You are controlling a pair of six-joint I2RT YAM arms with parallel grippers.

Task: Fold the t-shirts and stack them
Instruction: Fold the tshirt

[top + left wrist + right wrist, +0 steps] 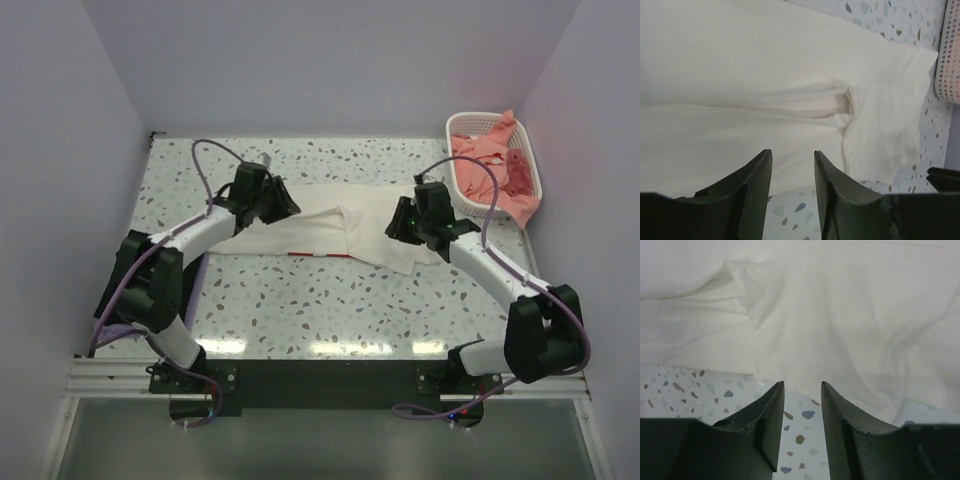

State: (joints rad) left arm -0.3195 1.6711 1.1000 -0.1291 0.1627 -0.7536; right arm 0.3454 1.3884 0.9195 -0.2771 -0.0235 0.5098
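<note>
Cream t-shirt (320,232) stretched leftward from the basket (478,200); left gripper (792,152) and right gripper (802,385) flanked its ends, narrowly parted, empty.

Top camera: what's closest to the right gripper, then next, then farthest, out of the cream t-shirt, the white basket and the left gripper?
1. cream t-shirt, lying right under the right gripper.
2. white basket, behind it in the far right corner.
3. left gripper, across the shirt on the left.

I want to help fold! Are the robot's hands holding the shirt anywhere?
No. The left gripper and right gripper hang open by the cream t-shirt, holding nothing.
</note>
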